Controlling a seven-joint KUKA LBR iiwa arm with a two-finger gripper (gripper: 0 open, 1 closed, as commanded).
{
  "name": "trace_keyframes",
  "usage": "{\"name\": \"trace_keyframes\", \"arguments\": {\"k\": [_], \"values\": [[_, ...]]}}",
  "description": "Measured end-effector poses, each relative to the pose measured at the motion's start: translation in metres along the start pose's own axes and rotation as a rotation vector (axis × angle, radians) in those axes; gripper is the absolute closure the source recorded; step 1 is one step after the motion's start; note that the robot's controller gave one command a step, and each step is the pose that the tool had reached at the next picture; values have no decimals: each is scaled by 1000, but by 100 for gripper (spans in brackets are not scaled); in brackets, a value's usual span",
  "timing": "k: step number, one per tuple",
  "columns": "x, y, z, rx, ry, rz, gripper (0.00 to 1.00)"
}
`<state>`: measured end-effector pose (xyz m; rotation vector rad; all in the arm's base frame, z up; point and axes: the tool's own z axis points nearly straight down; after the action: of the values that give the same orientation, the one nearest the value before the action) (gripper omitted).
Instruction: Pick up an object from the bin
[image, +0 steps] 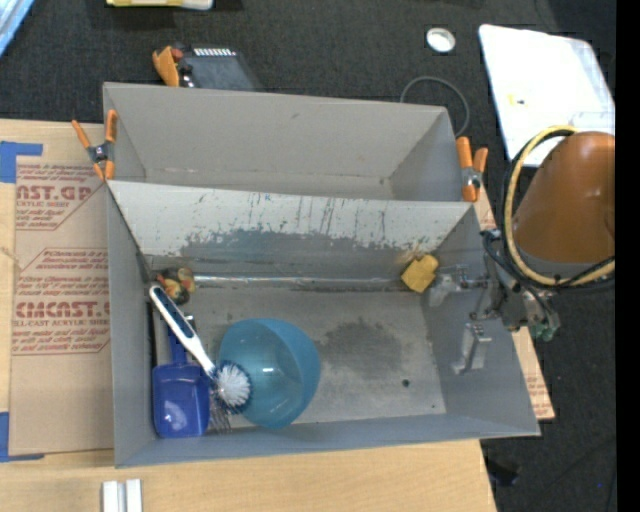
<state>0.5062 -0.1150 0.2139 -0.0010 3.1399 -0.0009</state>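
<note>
The gripper (470, 352) hangs by the three o'clock wall of the bin (300, 130); how wide its jaws stand cannot be told. The nearest thing is a small yellow block (420, 272) toward one o'clock. A blue bowl (268, 372) and a brush (195, 345) lie at seven (nothing lifted, so the pick looks wholly ahead).

**What the bin keeps from view**

The brush (188, 333) lies with its white bristles over the blue bowl's (295, 350) left rim, and its handle hides part of the blue scoop-like thing (178, 402). In the far left corner of the bin (300, 150), an orange-brown thing (178, 284) is too small to name. The yellow lump (419, 272) by the back wall has no clear shape. A dark speck (405, 382) on the floor may be mark or object. The gripper (474, 345) blends into the grey right wall, so its outline is hard to follow.
</note>
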Motion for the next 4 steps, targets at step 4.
{"name": "trace_keyframes", "arguments": {"k": [4], "values": [[-80,75,123,0,-9,-335,0]]}}
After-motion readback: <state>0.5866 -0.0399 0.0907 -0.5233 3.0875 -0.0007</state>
